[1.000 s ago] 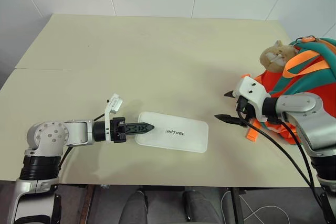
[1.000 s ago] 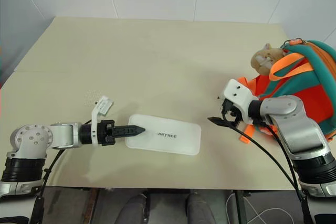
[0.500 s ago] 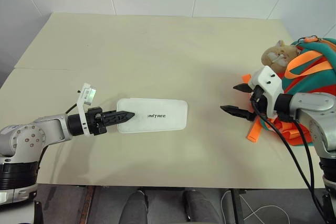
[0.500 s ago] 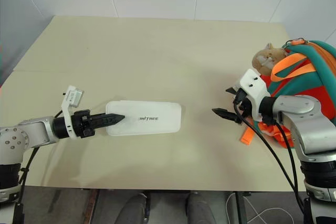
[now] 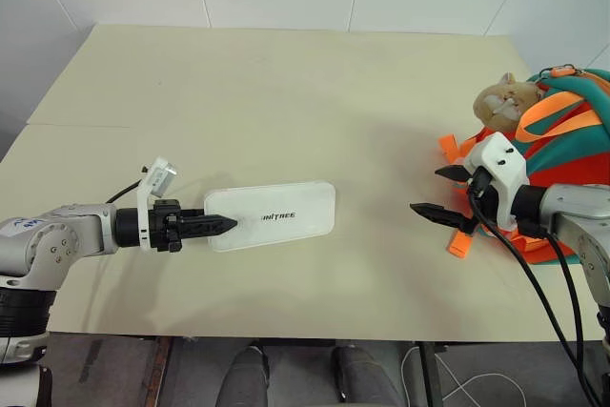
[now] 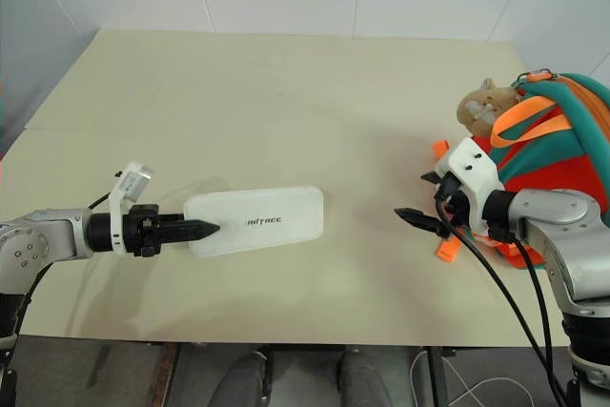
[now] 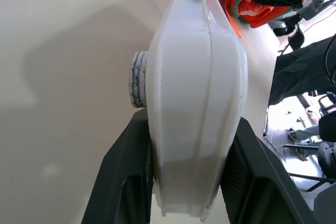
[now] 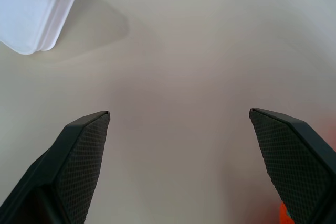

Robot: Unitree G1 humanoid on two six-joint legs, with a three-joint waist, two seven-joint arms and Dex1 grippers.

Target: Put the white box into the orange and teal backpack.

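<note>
Progress stood at roughly the halfway mark, as we judged it: the white box [image 5: 274, 216] was already clamped at its near end between the fingers of our left gripper [image 5: 221, 224], and in the left wrist view we saw it pinched across its thin edges with its shadow on the table [image 5: 286, 92] below, so we took it as lifted clear. From the table's middle it lay at about seven o'clock. The orange and teal backpack [image 5: 562, 145] sat at three o'clock, well apart from the box, with the plush toy [image 5: 505, 97] on its top. Our right gripper [image 5: 440, 193] hung just beside the backpack, fingers spread wide and holding nothing. Carrying the box across and slipping it into the bag was all left to do; we could not tell whether the bag's mouth was open. Against a second before, the box had travelled toward nine o'clock, away from the backpack, and our right gripper had drawn back toward the bag.
</note>
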